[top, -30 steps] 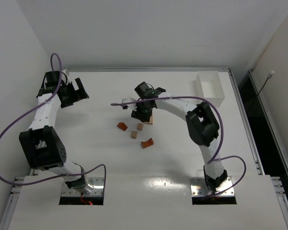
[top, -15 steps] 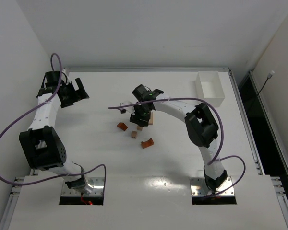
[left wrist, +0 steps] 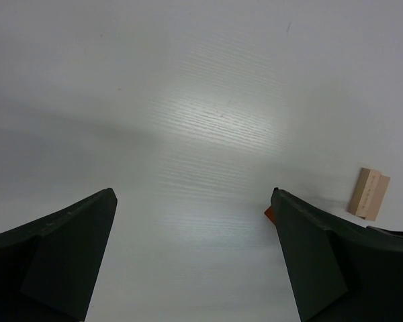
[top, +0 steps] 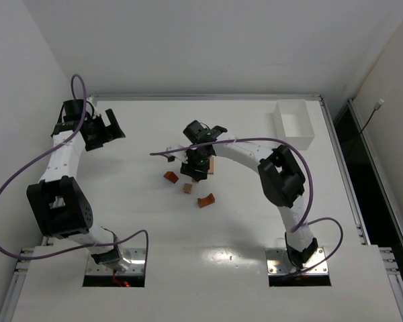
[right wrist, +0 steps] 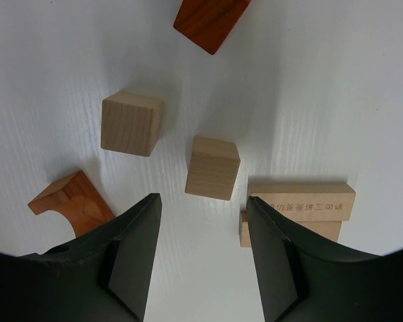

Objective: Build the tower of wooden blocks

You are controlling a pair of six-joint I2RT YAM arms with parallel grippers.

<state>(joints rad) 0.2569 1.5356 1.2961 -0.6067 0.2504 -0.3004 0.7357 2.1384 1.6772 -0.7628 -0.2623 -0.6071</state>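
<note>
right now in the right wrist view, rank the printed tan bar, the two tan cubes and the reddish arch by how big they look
1. printed tan bar, clearly the longest
2. left tan cube and middle tan cube, too alike to split
Unranked: reddish arch, partly hidden by the right gripper

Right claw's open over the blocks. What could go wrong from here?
1. The right claw hangs open over the middle tan cube. The two stacked bars lie close beside one finger, so coming down may knock them apart.
2. The arch lies near the other finger and might get pushed.
3. The cube sits slightly askew to the fingers, so it may twist when gripped.
</note>
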